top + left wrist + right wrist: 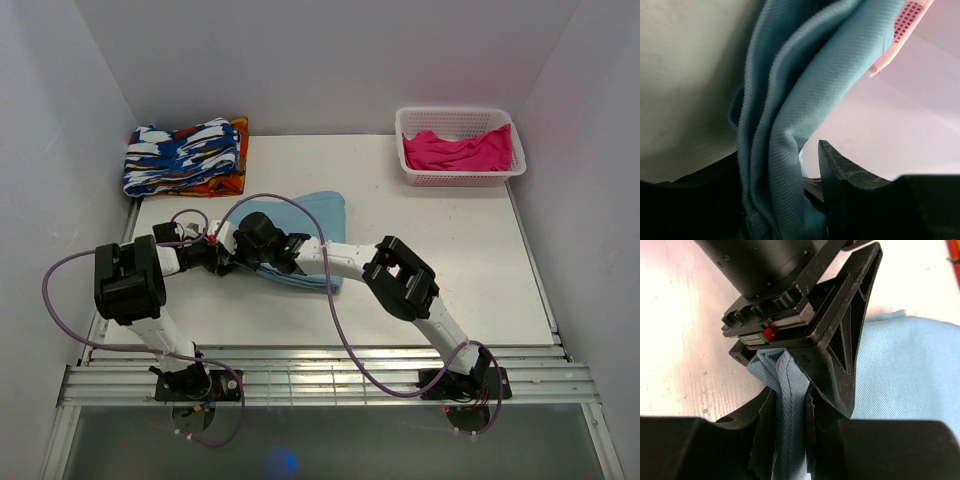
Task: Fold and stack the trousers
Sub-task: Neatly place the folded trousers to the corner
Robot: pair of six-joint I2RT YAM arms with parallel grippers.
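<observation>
**Trousers.** The trousers [318, 213] lie near the middle of the table [430, 250], bunched into a compact light-blue heap. The far part of the heap is flat on the surface. The near left edge is gathered up where the two arms meet over it.

**Left gripper.** The left gripper [780, 167] is at the left edge of the heap, reaching in from the left. Its wrist view shows a thick, creased fold of the cloth running up between the two dark fingers [837, 172] and filling most of the gap. The jaws are closing on that fold.

**Right gripper.** The right gripper [790, 445] reaches across from the right and sits directly against the left one. In its wrist view a narrow ridge of the blue cloth, seam showing, is pinched between its fingers [820, 437]. These jaws are grasping the trousers. The body of the left gripper fills the upper part of that view, just beyond the same ridge.

**Surroundings.** A patterned cloth [185, 160] in blue, white and orange lies folded at the far left corner, well apart from the trousers. A white basket [460, 112] stands at the far right corner and holds a pink garment [455, 152]. Neither arm touches either item.
</observation>
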